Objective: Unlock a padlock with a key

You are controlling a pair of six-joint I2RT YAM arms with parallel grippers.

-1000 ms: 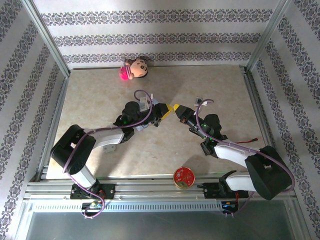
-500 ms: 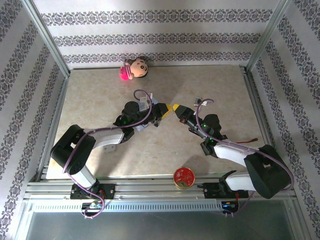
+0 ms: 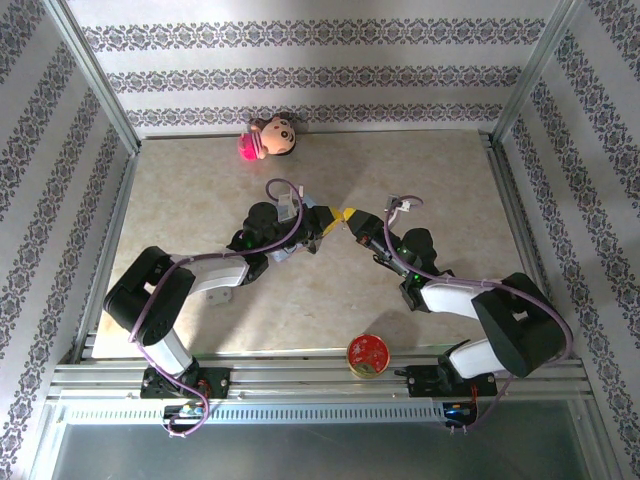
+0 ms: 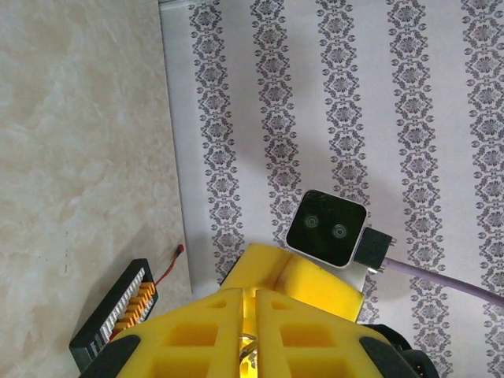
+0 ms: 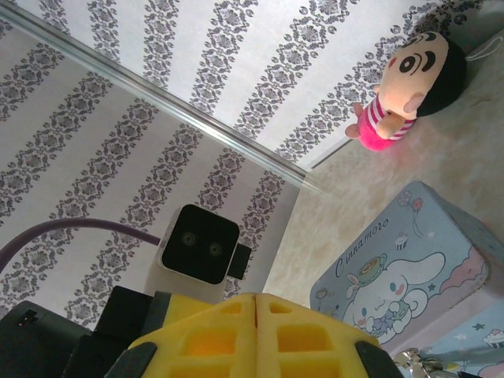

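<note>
Where the two arms meet over the middle of the marbled beige counter (image 3: 430, 170), both are stretched forward and bent at the elbow, their blocky yellow foam tips almost nose to nose. The left pincer (image 4: 248, 294) is narrow, its ribbed pads parted by a thin slit. A bit of shiny metal (image 4: 248, 346) glints low in that slit, but I cannot tell what it is or whether it is gripped. The right pincer (image 5: 257, 299) is pressed fully together, with nothing visible between its pads.

The padlock cannot be made out. The spot where the tips meet is too small and crowded in the top view, and both wrist views look past it.

Below the left wrist lies a pale blue box (image 5: 394, 268), smooth, round-cornered and printed with a cartoon. Small metal pieces (image 5: 417, 362) at its near edge are cut off by the frame. A soft plush doll (image 5: 409, 75) lies by the patterned back wall, and a round red tin (image 3: 367, 353) sits near the front edge.
</note>
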